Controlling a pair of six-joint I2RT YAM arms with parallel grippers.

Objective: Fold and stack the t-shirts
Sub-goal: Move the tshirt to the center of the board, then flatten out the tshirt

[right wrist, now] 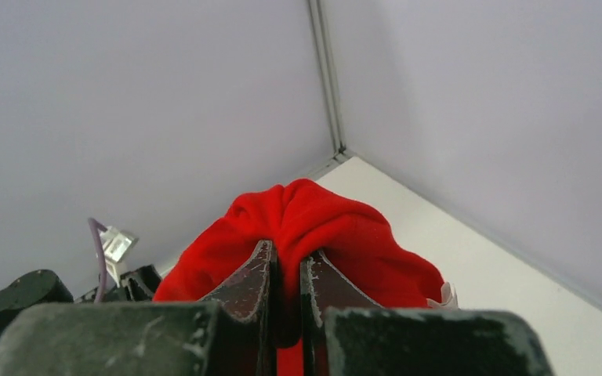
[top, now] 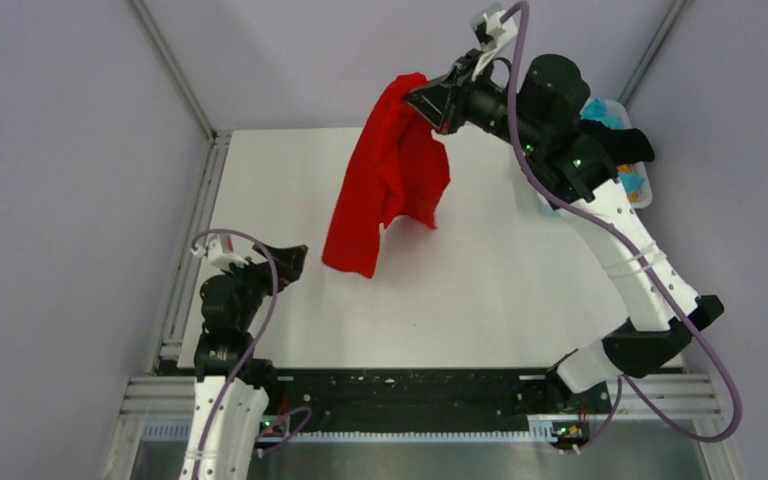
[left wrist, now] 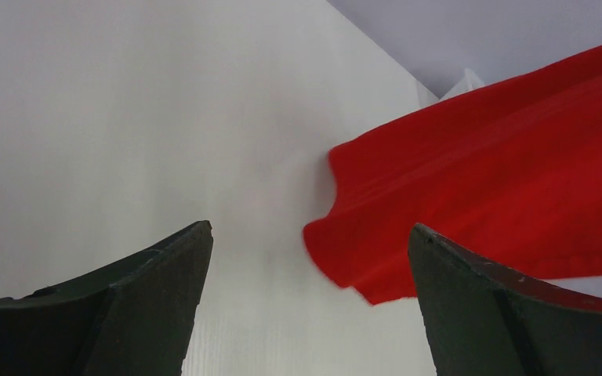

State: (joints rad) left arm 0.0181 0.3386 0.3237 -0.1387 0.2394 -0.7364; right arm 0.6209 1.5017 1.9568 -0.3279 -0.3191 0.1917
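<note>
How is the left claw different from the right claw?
The left claw is wide open and empty; the right claw is pinched shut on the red t-shirt. The left claw sits low near the table; the right claw is up high. Both are dark with two fingers.

Your right claw [top: 438,108] is up over the far part of the bench [top: 500,290], clamped on the top of one t-shirt [top: 385,185]. The rest of it hangs below the claw and off to its left. Your left claw [top: 295,262] sits low at the near left, with that t-shirt ahead and to its right, not touching. Right of the right claw, at the far corner, stands the basket [top: 644,190] with other t-shirts [top: 632,145] in it.
</note>
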